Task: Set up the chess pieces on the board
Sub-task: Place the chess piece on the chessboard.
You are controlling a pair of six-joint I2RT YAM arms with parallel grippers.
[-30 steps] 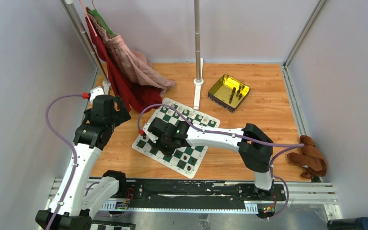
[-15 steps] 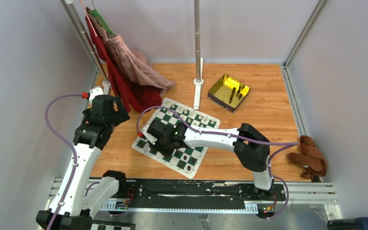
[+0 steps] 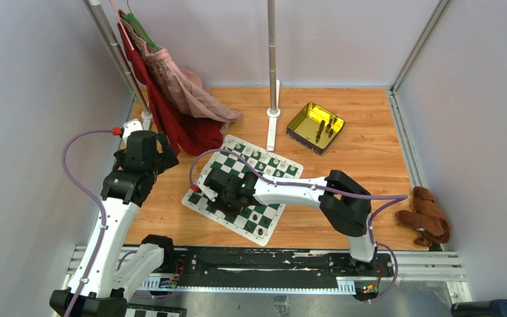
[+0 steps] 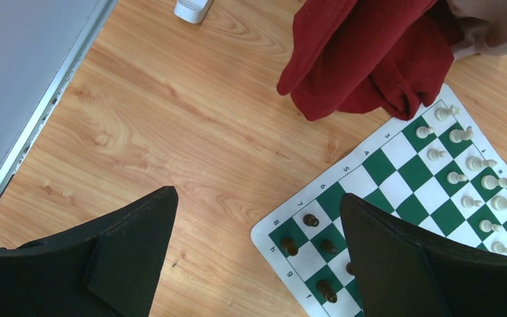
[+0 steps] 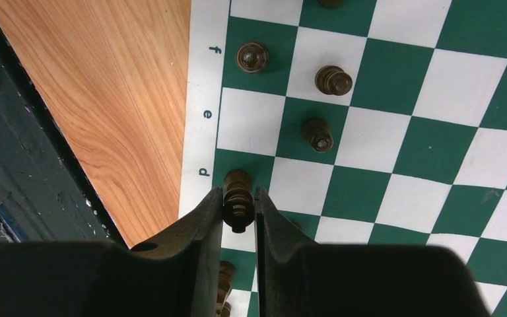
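Overhead, the right gripper (image 3: pixel 215 193) reaches low over the near-left part of the green-and-white board (image 3: pixel 274 168), which lies askew on the wooden table (image 3: pixel 363 165). The left gripper (image 3: pixel 148 146) hangs above bare wood just beside the board's left edge. A yellow tray (image 3: pixel 315 124) holding a few dark figures sits well apart at the back right. Red and pink garments (image 3: pixel 178 112) on a rack reach down to the board's far-left edge, and a brown soft toy (image 3: pixel 426 216) lies at the table's right edge. From the left wrist, that arm's jaws stand wide with nothing between them. Below, cream chess pieces (image 4: pixel 475 162) fill two rows along one side of the board, and a few dark chess pieces (image 4: pixel 311 220) stand near the corner marked h. From the right wrist, the fingers (image 5: pixel 201 224) are drawn narrow onto a single dark piece (image 5: pixel 238 198) at the edge-row green square beside the letter d. Whether its foot rests on the mat cannot be told. Three more dark figures stand upright on neighbouring squares.
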